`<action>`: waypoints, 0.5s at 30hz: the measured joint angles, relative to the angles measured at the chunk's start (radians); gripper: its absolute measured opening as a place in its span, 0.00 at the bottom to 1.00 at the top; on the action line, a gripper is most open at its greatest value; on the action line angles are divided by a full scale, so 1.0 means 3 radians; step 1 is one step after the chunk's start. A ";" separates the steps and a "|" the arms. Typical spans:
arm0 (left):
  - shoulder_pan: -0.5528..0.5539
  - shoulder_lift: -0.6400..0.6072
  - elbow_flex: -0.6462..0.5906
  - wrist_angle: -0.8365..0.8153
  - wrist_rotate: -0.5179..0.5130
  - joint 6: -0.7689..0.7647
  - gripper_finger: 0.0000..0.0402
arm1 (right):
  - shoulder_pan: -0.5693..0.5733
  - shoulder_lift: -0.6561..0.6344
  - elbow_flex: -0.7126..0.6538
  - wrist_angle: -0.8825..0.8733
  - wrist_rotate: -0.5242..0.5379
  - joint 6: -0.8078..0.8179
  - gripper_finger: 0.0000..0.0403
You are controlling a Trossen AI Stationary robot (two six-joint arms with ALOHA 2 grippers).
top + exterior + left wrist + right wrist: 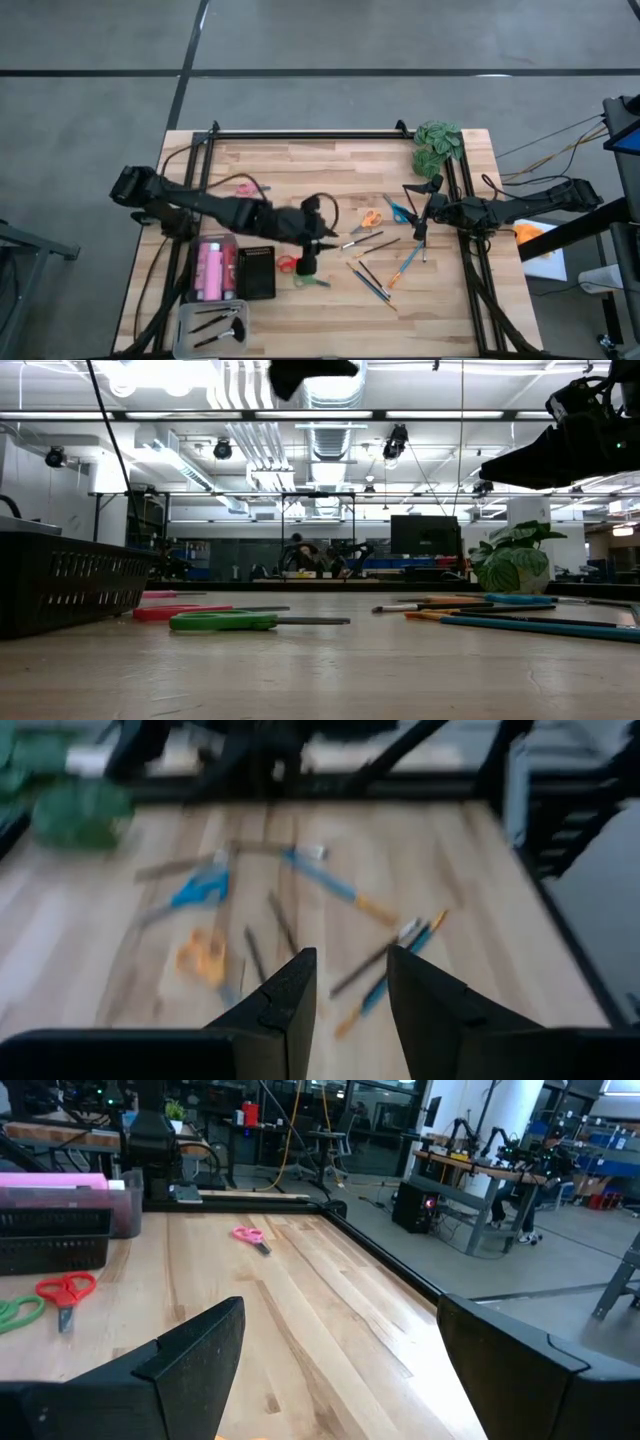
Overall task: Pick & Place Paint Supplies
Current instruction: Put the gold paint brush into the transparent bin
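My left gripper hovers above the table's middle, open with a narrow gap and nothing between its fingers, pointing toward the right side. Ahead of it lie orange scissors, blue scissors and several thin brushes, flat on the wood. Red scissors and green scissors lie below it, and pink scissors lie farther back. My right gripper waits wide open at the right, holding nothing.
At the near left stand a bin with pink bottles, a black basket and a clear tray with brushes. A green leafy clump sits at the far right corner. Black rails run along the table's edges.
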 joint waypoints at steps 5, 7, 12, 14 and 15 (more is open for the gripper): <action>0.0133 0.0003 0.0000 0.0479 0.0378 0.0452 0.32 | -0.0001 0.0000 0.0000 0.0000 0.0000 0.0003 0.82; 0.0137 0.0003 0.0000 0.0619 0.0567 0.0564 0.32 | -0.0001 0.0000 0.0000 0.0000 0.0001 0.0002 0.82; 0.0086 0.0004 -0.0014 0.0695 0.0830 0.0629 0.32 | 0.0000 0.0000 0.0000 0.0001 0.0000 -0.0002 0.82; 0.0063 0.0004 -0.0080 0.0876 0.0829 0.0637 0.32 | -0.0001 0.0000 0.0000 0.0001 0.0001 0.0002 0.82; 0.0063 0.0002 -0.0138 0.1041 0.0830 0.0647 0.32 | 0.0000 0.0000 0.0000 0.0001 0.0000 0.0005 0.82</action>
